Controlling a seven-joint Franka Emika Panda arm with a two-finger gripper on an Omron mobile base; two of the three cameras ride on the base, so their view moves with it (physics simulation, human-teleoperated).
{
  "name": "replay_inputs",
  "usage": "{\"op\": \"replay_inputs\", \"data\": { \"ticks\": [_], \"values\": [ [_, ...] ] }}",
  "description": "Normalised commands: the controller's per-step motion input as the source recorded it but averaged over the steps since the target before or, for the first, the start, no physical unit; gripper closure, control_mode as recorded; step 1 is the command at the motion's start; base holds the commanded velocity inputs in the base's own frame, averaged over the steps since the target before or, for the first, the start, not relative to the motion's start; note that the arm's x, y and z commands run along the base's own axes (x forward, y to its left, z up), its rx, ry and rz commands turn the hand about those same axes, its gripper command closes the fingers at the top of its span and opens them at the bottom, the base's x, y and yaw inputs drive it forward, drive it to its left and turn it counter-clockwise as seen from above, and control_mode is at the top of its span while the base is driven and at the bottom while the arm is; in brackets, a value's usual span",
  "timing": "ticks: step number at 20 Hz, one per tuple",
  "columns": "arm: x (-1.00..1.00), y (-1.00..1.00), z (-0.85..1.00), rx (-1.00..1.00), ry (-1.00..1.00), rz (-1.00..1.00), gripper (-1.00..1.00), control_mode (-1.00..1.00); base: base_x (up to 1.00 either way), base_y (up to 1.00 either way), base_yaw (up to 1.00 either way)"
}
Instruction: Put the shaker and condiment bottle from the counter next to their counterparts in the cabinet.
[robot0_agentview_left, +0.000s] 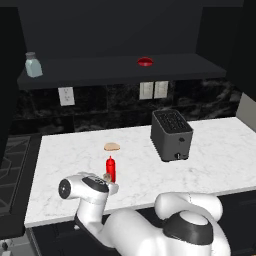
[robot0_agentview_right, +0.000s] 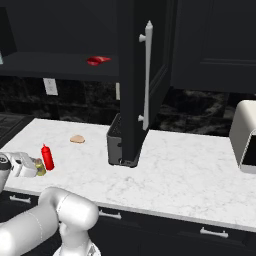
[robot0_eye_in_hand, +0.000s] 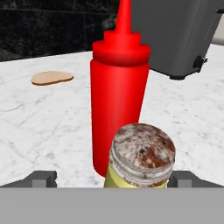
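Hand view puts one shaker (robot0_eye_in_hand: 141, 157) right in front of you, yellow body with a speckled silvery cap, sitting between the two dark fingertips (robot0_eye_in_hand: 41, 178) of the tool (robot0_eye_in_hand: 113, 180). The tips stand apart on either side of it, but you cannot tell whether they press on it. Directly behind the shaker stands one condiment bottle (robot0_eye_in_hand: 117, 92), bright red, upright, nozzle pointing up; the two look very close, though contact is unclear.

On the worktop (robot0_agentview_left: 210, 150) you have one shaker (robot0_agentview_right: 40, 167) and one red bottle (robot0_agentview_left: 110, 169), side by side near the front edge on the left part. The tool (robot0_agentview_left: 106, 184) is low at that spot. Further back lies one flat tan piece of food (robot0_agentview_left: 112, 146), and to its right one dark toaster (robot0_agentview_left: 171, 135).

Up in the cabinet (robot0_agentview_left: 120, 70) you can count two things on the single shelf, well apart: one pale blue-grey shaker (robot0_agentview_left: 33, 65) at the left end, and one low red round object (robot0_agentview_left: 145, 61) toward the middle. Below the shelf you see three wall outlets (robot0_agentview_left: 66, 96). In the right base view an open cabinet door (robot0_agentview_right: 145, 70) hangs in front of the toaster, and one pale appliance (robot0_agentview_right: 245, 135) sits at the right edge
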Motion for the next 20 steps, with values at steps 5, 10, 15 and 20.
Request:
{"op": "replay_inputs", "data": {
  "ticks": [5, 10, 15, 20],
  "values": [
    [0.0, -0.07, -0.11, -0.01, 0.0, 0.0, -1.0, -1.0, 0.0, 0.0, 0.0],
    [0.0, -0.04, -0.07, -0.02, 0.01, 0.0, 1.0, -1.0, 0.0, 0.0, 0.0],
    [0.0, 0.0, 0.0, 0.0, 0.0, 0.0, 1.0, -1.0, 0.0, 0.0, 0.0],
    [0.0, 0.0, 0.0, 0.0, 0.0, 0.0, 1.0, -1.0, 0.0, 0.0, 0.0]
  ]
}}
